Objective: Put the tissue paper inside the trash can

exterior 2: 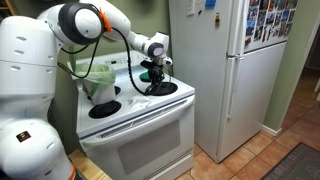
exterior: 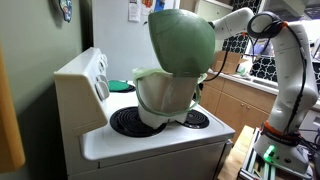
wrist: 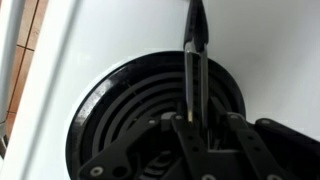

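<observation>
My pincer (wrist: 195, 22), jaws partly open (whether any tissue is caught between them I cannot tell), hangs over the coil burner (wrist: 115, 110) by the stove's (exterior 2: 140, 135) fridge-side edge, while the trash can (exterior: 163, 98), its green lid (exterior: 182, 42) tipped up, stands on the stove top toward the opposite edge.

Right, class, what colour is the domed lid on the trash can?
Dull green; the lid shows best in an exterior view.
</observation>
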Motion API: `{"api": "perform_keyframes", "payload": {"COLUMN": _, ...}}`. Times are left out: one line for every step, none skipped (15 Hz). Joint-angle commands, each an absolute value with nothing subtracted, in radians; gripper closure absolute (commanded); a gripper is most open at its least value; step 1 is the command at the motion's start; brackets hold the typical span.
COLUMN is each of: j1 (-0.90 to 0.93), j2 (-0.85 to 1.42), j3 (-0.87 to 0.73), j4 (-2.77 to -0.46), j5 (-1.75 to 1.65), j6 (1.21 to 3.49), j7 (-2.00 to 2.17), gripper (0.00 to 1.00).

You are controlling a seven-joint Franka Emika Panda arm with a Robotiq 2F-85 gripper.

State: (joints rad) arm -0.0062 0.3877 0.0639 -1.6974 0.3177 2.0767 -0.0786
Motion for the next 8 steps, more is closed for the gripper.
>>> {"api": "perform_keyframes", "payload": {"j1": -0.038, "j2": 0.343, "j3": 0.082, "j4": -1.758, "j5": 0.382, "j6": 2.111, "j7": -0.163, "gripper": 0.95}}
{"api": "perform_keyframes", "payload": {"j1": -0.041, "j2": 0.338, "j3": 0.083, "j4": -1.763, "j5": 0.391, "j6": 2.119, "j7": -0.183, "gripper": 0.94}}
{"api": "perform_keyframes", "payload": {"j1": -0.043, "j2": 0.332, "j3": 0.086, "j4": -1.769, "j5": 0.398, "j6": 2.134, "j7": -0.209, "gripper": 0.94}}
{"api": "perform_keyframes", "payload": {"j1": -0.043, "j2": 0.322, "j3": 0.09, "j4": -1.78, "j5": 0.407, "j6": 2.164, "j7": -0.24, "gripper": 0.94}}
{"api": "perform_keyframes", "payload": {"j1": -0.043, "j2": 0.311, "j3": 0.094, "j4": -1.79, "j5": 0.409, "j6": 2.195, "j7": -0.275, "gripper": 0.94}}
{"api": "perform_keyframes", "payload": {"j1": -0.043, "j2": 0.303, "j3": 0.098, "j4": -1.799, "j5": 0.413, "j6": 2.226, "j7": -0.303, "gripper": 0.94}}
{"api": "perform_keyframes", "payload": {"j1": -0.045, "j2": 0.294, "j3": 0.106, "j4": -1.81, "j5": 0.422, "j6": 2.26, "j7": -0.339, "gripper": 0.94}}
{"api": "perform_keyframes", "payload": {"j1": -0.045, "j2": 0.288, "j3": 0.112, "j4": -1.818, "j5": 0.425, "j6": 2.287, "j7": -0.367, "gripper": 0.94}}
